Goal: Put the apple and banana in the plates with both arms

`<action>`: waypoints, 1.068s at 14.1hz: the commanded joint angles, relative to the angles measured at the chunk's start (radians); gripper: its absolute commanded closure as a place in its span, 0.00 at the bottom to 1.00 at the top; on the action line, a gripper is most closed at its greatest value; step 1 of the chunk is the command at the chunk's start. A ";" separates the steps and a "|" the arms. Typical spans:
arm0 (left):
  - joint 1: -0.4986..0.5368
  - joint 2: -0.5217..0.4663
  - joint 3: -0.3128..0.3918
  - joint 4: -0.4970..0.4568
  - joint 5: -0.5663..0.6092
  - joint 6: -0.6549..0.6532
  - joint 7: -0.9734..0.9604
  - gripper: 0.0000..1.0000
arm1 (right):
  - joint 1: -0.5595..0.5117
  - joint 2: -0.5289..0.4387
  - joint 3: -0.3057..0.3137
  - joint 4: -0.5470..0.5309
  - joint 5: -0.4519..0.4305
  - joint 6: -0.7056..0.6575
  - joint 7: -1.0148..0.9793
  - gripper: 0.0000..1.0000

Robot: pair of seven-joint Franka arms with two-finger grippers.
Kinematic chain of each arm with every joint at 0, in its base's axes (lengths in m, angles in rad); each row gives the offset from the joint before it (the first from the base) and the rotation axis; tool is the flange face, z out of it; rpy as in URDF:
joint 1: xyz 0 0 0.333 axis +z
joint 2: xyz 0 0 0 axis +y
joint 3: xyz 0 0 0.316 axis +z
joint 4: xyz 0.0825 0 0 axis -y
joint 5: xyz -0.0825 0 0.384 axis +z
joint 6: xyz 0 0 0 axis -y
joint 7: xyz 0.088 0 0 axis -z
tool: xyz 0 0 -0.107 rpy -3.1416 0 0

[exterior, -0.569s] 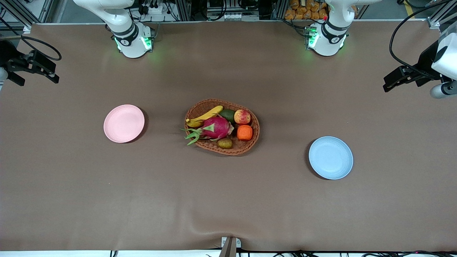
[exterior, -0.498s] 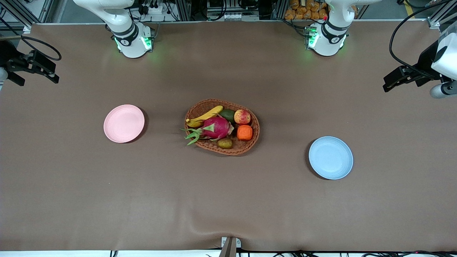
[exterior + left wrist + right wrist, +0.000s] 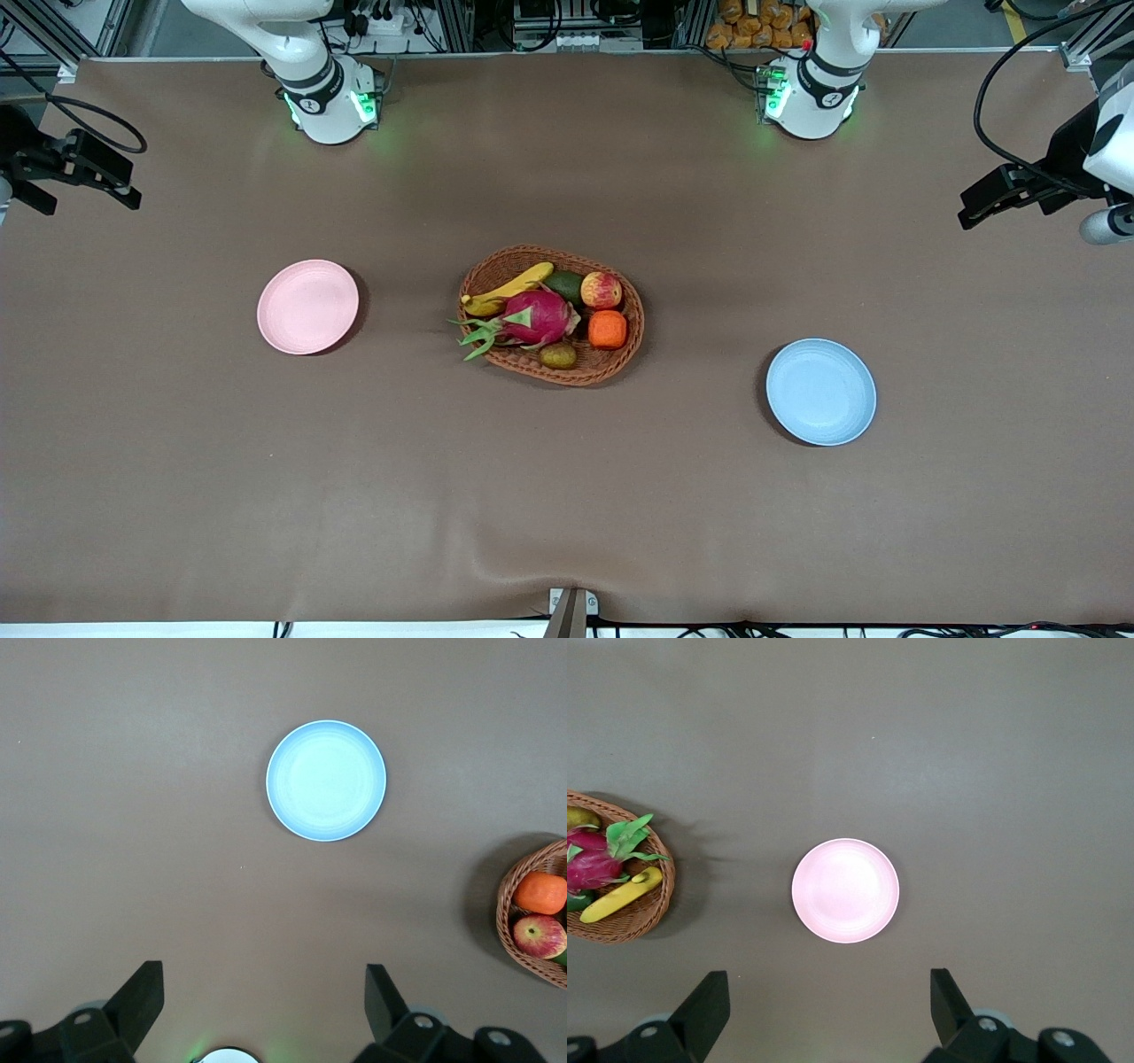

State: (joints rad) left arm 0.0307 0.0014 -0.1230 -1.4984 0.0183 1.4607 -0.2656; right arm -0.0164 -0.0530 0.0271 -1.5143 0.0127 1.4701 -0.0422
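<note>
Basket (image 3: 551,315) of brown wicker at mid-table: in it we list the banana (image 3: 508,290) and the apple (image 3: 601,290), both on the side away from the front camera, the banana toward the right arm's end, the apple toward the left arm's. Plates: we record the pink plate (image 3: 307,307) well apart from the basket toward the right arm's end, the blue plate (image 3: 821,392) well apart toward the left arm's end. Grippers: we note the left gripper (image 3: 264,1010) high above the blue plate and the right gripper (image 3: 829,1010) high above the pink plate, both with fingers spread wide, holding nothing, far from the fruit.
</note>
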 commanded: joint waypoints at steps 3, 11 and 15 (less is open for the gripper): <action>-0.002 -0.001 -0.001 0.004 -0.020 -0.011 0.022 0.00 | -0.013 0.016 0.005 0.025 -0.019 -0.013 -0.004 0.00; 0.001 -0.001 -0.001 -0.005 -0.020 -0.011 0.022 0.00 | -0.013 0.016 0.005 0.025 -0.019 -0.013 -0.002 0.00; 0.000 0.000 -0.003 -0.006 -0.020 -0.011 0.022 0.00 | -0.014 0.016 0.005 0.025 -0.019 -0.013 -0.002 0.00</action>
State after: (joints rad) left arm 0.0279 0.0041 -0.1263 -1.5057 0.0146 1.4607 -0.2610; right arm -0.0199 -0.0471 0.0257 -1.5138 0.0123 1.4702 -0.0421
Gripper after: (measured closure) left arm 0.000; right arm 0.000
